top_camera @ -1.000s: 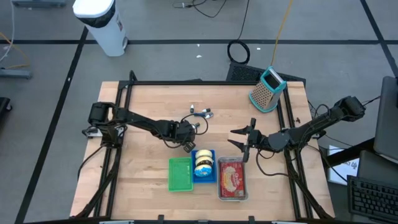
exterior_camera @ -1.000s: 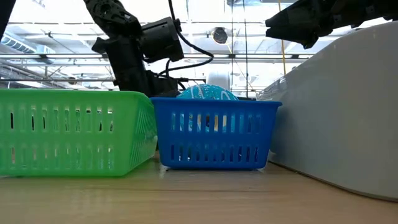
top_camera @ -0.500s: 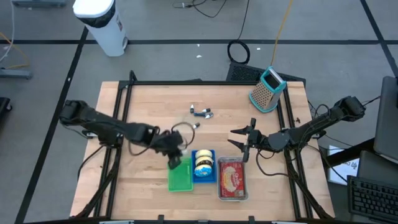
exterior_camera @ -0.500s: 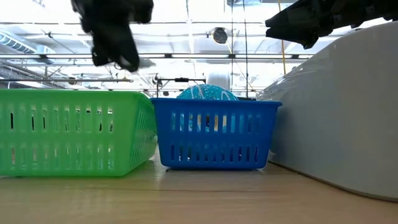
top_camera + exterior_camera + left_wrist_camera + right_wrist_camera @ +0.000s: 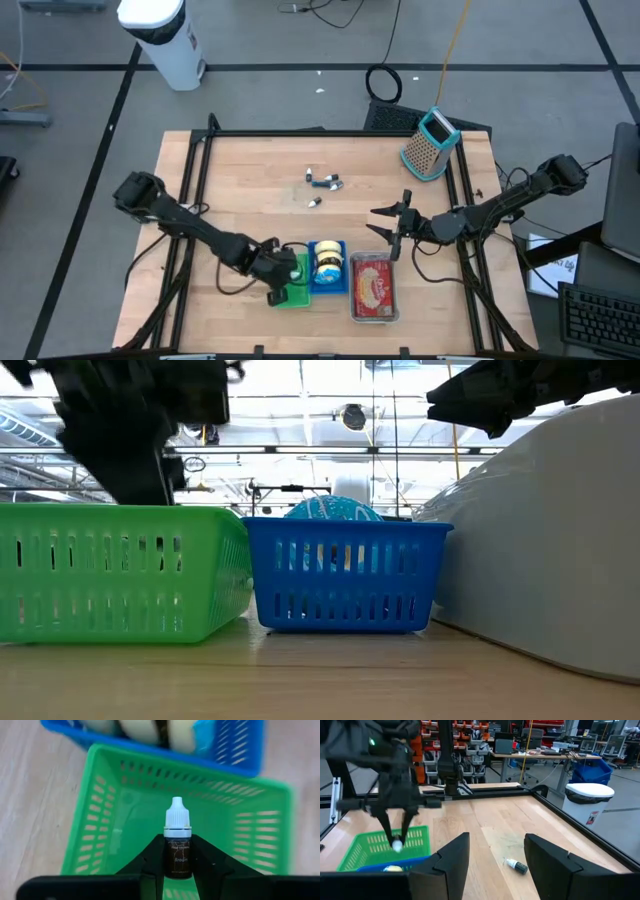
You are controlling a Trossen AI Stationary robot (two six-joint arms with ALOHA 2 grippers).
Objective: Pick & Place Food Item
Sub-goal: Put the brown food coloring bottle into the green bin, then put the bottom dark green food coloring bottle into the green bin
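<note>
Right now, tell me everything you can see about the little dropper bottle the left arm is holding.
The dropper bottle is small and dark, with a white cap tapering to a nozzle tip and a label reading "Brown". It looks like plastic. The cap is on. The left gripper clamps its dark fingers on either side of the body, cap pointing away from the wrist. It hangs above the open green basket, not touching it, beside the blue basket.

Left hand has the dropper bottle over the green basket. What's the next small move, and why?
Probably lower a little, then open. The left hand grips the brown dropper bottle above the green basket, whose floor below looks bare. The right hand waits open beside the baskets.
</note>
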